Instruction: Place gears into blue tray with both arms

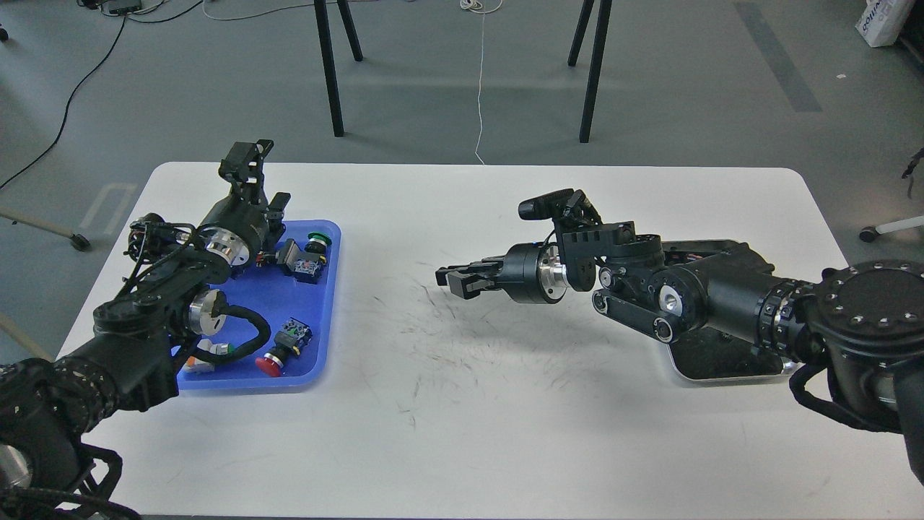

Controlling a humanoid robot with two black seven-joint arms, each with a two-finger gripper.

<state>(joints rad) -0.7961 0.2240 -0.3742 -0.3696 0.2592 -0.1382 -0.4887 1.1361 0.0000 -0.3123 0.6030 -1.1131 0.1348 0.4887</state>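
The blue tray (321, 318) lies at the table's left and holds coloured push-button switches. My left arm reaches over its left half. The left gripper (280, 206) sits above the tray's far edge, too dark and end-on to read. My right gripper (451, 280) hovers low over the middle of the table and points left toward the tray. Its fingers are close together, and nothing shows between them. I cannot make out any gears. My right arm hides most of the steel tray (722, 361).
A green-capped switch (317, 238) lies at the blue tray's far end, and a red-capped one (271, 365) near its front rim. The white table (462, 404) is scuffed in the middle. Black stand legs (330, 72) rise beyond its far edge.
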